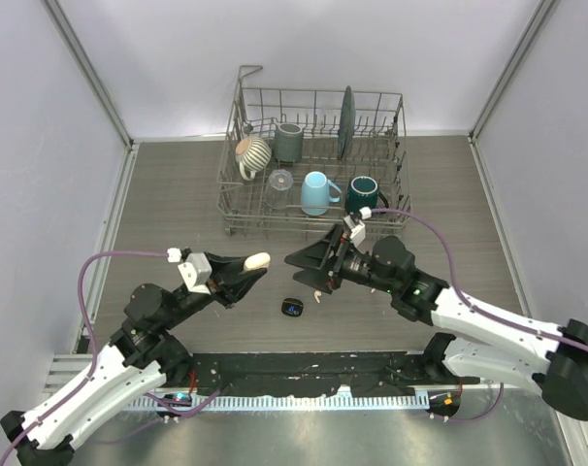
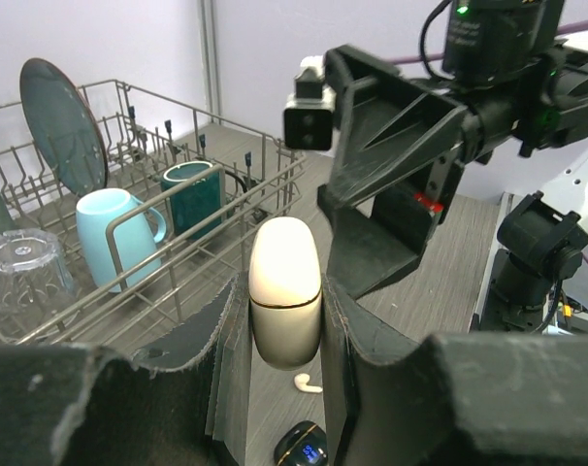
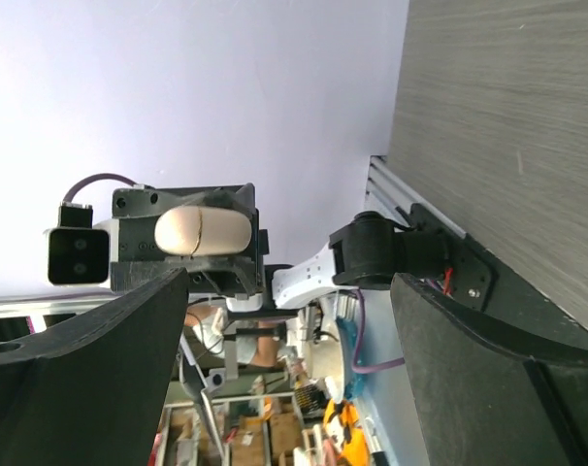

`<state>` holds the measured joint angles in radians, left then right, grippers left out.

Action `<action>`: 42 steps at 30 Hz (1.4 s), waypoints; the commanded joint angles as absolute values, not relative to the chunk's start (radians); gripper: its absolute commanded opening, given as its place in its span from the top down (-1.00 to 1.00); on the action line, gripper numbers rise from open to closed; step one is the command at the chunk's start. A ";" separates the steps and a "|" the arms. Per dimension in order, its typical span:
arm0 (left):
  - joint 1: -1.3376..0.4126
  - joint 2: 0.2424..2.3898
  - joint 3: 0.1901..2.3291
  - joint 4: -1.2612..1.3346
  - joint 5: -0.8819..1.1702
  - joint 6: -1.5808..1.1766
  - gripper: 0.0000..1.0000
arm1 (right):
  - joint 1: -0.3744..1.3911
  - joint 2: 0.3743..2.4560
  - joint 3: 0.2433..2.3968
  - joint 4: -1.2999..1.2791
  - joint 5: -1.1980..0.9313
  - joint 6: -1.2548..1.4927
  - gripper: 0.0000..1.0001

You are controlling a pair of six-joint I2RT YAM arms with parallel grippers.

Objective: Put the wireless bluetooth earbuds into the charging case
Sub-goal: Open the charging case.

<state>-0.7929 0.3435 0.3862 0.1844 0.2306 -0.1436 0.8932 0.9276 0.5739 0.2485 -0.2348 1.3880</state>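
One pale stemmed earbud point(image 1: 318, 296) lies loose on the grey wood-grain bench point(image 1: 178, 194), just beside a small black case point(image 1: 293, 309), rounded and glossy, with a blue glow on its upper face. Whether it holds any earbuds cannot be told. Another earbud can be partly made out under the right arm. A second case, the smooth cream-pink charging case point(image 2: 284, 291), is pill-shaped with a fine seam round its middle. It is lifted off the bench above the first loose earbud, standing upright and closed in the wrist view, and clamped between the left fingers point(image 2: 372, 388), which are drawn in tight on its sides. The right fingers point(image 3: 81, 359), flat matte-black wedges, stand spread wide with nothing between them, pointing at the held case from near by. Well behind both, at the far edge of the bench, a grey wire dish rack point(image 1: 238, 209) holds four mugs: a striped one point(image 1: 253, 152) tipped over, a grey one point(image 1: 288, 142), a light blue one point(image 1: 316, 192) and a dark teal one point(image 1: 362, 193). It also holds one clear glass point(image 1: 280, 180) and one dark plate point(image 1: 345, 121) standing on edge.
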 commanded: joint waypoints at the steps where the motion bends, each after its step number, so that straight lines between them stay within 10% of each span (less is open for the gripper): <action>1: -0.796 0.348 0.367 0.319 0.252 -0.112 1.00 | 0.890 1.028 0.591 0.549 -0.350 1.503 -0.80; 18: -0.796 0.491 0.318 0.569 0.271 -0.212 1.00 | 0.890 1.146 0.632 0.689 -0.376 1.528 -0.73; 39: -0.796 0.563 0.299 0.660 0.296 -0.235 1.00 | 0.890 1.201 0.643 0.767 -0.403 1.566 0.13; 42: -0.796 0.568 0.298 0.660 0.304 -0.239 0.91 | 0.890 1.203 0.631 0.785 -0.397 1.574 0.54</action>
<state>-0.7925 0.5610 0.3008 0.5873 0.2821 -0.2314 0.8898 1.1984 0.6041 0.7101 -0.3893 1.5558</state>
